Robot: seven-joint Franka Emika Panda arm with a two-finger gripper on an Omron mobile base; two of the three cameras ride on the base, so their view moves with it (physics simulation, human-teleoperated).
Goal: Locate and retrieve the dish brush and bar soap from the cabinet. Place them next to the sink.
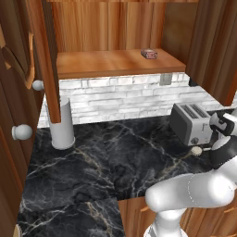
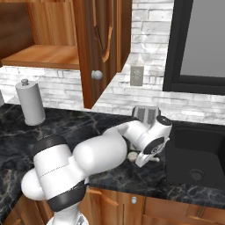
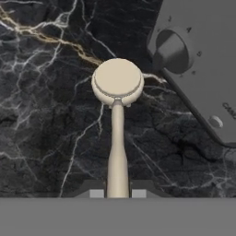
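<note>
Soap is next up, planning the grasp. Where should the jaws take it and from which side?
Take the soap across its short width, at mid-length. It lies flat on the cabinet shelf toward the back, right of centre, so come in from the open front, roughly level. The space above it looks limited, which makes a top-down approach awkward. The gripper is shut on the brush, so that goes down first.

Black marble counter (image 1: pixel 83 180), toaster (image 1: pixel 189 121), shelf (image 1: pixel 102 62), bar soap (image 1: pixel 149 53)

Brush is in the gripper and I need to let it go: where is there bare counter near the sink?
Bare counter lies between toaster and sink, under the dish brush. Wider room between paper towel roll and toaster. Crowded against the toaster.
</note>
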